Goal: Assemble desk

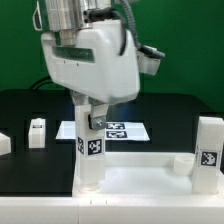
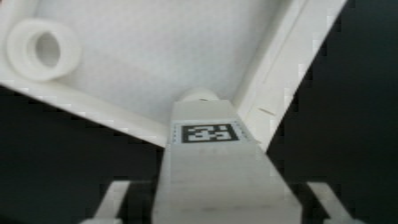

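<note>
The hand [image 1: 92, 122] [image 2: 217, 206] points straight down and stands closed on a leg [image 1: 92, 152] [image 2: 214, 170]. In the wrist view its two fingers [image 2: 119, 200] flank the leg and grip it. The leg is a square white plastic post, smooth and matt, with black-and-white tags on its faces. It stands upright, long axis vertical. Its lower end meets the desk top [image 1: 150, 185] [image 2: 160, 50] at that part's corner on the exterior view's left; whether it sits in a socket I cannot tell. The desk top is a large flat white slab with a raised rim, lying level on the black counter [image 1: 30, 105]. A round ringed socket [image 2: 39, 48] shows near one corner of it in the wrist view. Behind the leg the marker board [image 1: 125, 130] lies flat on the counter. A second leg [image 1: 37, 132] lies on its side, well apart, toward the exterior view's left. A taller third leg [image 1: 208, 150] stands upright at the exterior view's right, beside the desk top's edge.
</note>
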You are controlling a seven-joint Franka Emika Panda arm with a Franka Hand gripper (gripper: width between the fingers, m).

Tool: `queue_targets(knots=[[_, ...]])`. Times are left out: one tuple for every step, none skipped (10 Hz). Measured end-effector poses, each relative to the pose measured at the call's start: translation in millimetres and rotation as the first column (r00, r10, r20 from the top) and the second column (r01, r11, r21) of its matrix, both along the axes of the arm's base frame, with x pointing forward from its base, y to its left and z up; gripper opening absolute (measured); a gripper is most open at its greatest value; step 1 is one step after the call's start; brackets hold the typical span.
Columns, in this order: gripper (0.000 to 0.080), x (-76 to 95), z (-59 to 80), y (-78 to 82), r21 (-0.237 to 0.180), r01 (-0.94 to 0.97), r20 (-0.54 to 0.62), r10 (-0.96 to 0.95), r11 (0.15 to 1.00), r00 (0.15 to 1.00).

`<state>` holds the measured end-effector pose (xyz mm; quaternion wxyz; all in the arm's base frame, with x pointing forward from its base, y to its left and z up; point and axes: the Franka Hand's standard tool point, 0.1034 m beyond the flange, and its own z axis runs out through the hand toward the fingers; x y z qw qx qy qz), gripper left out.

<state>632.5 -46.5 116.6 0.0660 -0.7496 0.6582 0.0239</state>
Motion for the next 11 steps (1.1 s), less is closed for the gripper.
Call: queue_targets(knots=[[0.0289, 4.5, -1.0, 4.2, 0.019, 0.202, -0.008, -0.202, 0.979, 0.979], [0.0288, 5.6, -1.5, 5.7, 0.027, 0.297, -0.015, -0.296, 0.955, 0.955], [0.0288, 6.2, -1.6, 6.3, 0.028, 0.3, -0.021, -0.3, 0.953, 0.954], [0.0288, 6.8, -1.7, 7.2, 0.031, 0.355, -0.03, -0.354, 0.934, 0.935], [0.0288, 6.7, -1.7, 7.1, 0.03, 0.348, -0.029, -0.347, 0.937, 0.937], [0.0288, 6.5, -1.9, 7.3, 0.03, 0.325, -0.026, -0.324, 0.945, 0.946], [0.0364, 6.2, -2.3, 7.5, 0.022, 0.254, -0.016, -0.253, 0.967, 0.967], [0.0545, 6.1, -2.8, 10.5, 0.012, 0.049, 0.013, -0.049, 0.999, 0.999], [0.0617, 5.4, -2.4, 14.4, 0.007, -0.051, 0.021, 0.051, 0.999, 0.998], [0.0617, 5.1, -1.6, 18.2, 0.0, -0.095, 0.025, 0.095, 0.996, 0.995], [0.0643, 4.9, -2.5, 16.0, -0.007, -0.171, 0.034, 0.171, 0.985, 0.985]])
